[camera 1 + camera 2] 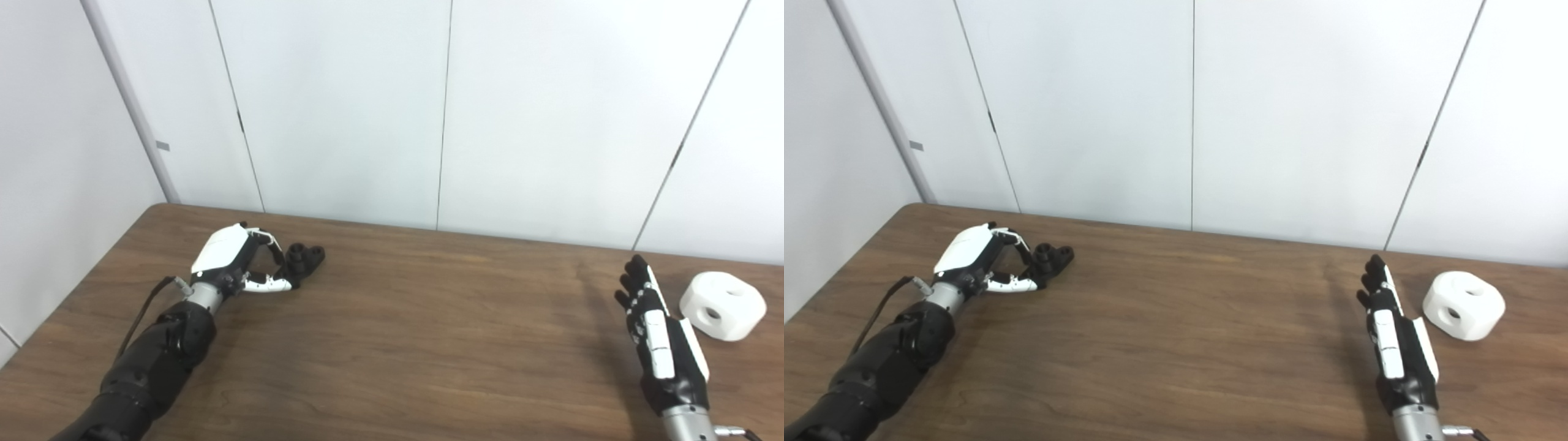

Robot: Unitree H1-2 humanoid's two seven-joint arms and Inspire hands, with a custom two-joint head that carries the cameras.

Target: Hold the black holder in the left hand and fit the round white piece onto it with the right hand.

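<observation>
Left hand (236,260), centre left, pinches the black holder (304,259), long axis toward upper right; right hand (656,327), fingers extended and empty, stands beside the round white piece (723,305), lower right.

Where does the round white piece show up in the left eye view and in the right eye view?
Left eye view: round white piece at the far right, on the table.
Right eye view: round white piece at the right, farther from the edge.
Shared landmark: the right hand, open, stands just left of it in both.
</observation>
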